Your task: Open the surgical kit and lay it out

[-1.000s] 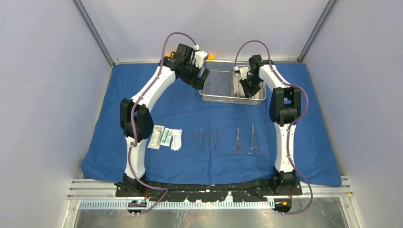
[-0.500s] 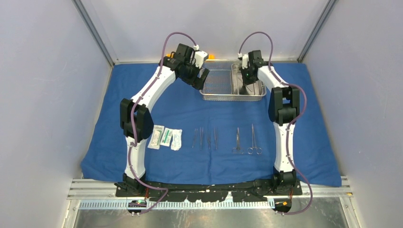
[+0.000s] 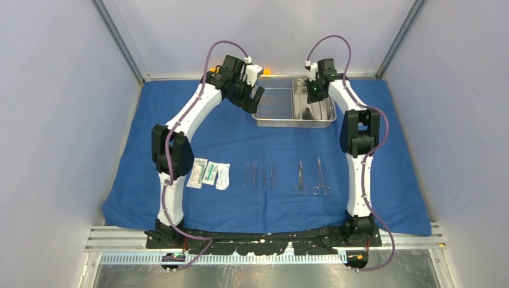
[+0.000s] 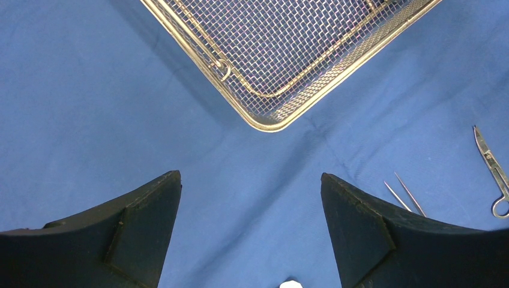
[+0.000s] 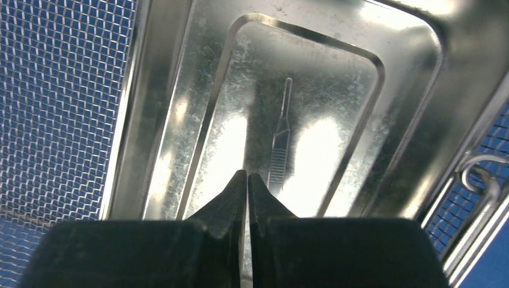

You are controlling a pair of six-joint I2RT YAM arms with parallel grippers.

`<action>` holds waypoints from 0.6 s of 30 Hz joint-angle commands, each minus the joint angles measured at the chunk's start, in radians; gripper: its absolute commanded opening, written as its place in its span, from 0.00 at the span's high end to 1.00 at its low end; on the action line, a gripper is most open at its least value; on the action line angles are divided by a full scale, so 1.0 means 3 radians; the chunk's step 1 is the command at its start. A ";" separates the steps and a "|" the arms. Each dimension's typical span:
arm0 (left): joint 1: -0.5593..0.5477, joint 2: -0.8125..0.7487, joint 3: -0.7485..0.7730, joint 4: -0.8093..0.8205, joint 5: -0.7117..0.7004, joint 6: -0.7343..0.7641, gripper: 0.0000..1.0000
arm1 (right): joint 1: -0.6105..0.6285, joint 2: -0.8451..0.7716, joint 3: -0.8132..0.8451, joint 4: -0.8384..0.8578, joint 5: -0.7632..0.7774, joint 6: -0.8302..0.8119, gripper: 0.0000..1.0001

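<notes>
Steel tray (image 5: pixel 336 96) sits beneath my right gripper (image 5: pixel 247 174), fingers nearly together and empty, with a scalpel handle at one o'clock. My left gripper (image 4: pixel 249 175) is spread wide, mesh basket (image 4: pixel 282 48) at twelve.

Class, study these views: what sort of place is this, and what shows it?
Probably a robotics lab cell staged as a surgical prep table: two bench-bolted arms, plain panel walls, and steel instruments lined up on a blue cloth.

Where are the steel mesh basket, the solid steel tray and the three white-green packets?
Steel mesh basket (image 4: pixel 268 126): left wrist view, rim at its near corner.
Solid steel tray (image 5: pixel 336 102): right wrist view, scalpel handle on its floor.
Three white-green packets (image 3: pixel 209 173): top external view, middle packet.
</notes>
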 commanded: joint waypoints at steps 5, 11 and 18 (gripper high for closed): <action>0.0017 -0.0150 -0.0024 0.0124 0.0080 -0.0040 0.12 | -0.0019 -0.0154 0.0189 0.0169 0.0302 0.0109 0.72; 0.0017 -0.0169 -0.0044 0.0131 0.0074 -0.0034 0.12 | -0.0017 0.0185 0.0588 0.0119 0.0386 0.0191 0.70; 0.0017 -0.0156 -0.0038 0.0129 0.0070 -0.0032 0.12 | -0.0013 0.0482 0.0968 0.0012 0.0386 0.0214 0.69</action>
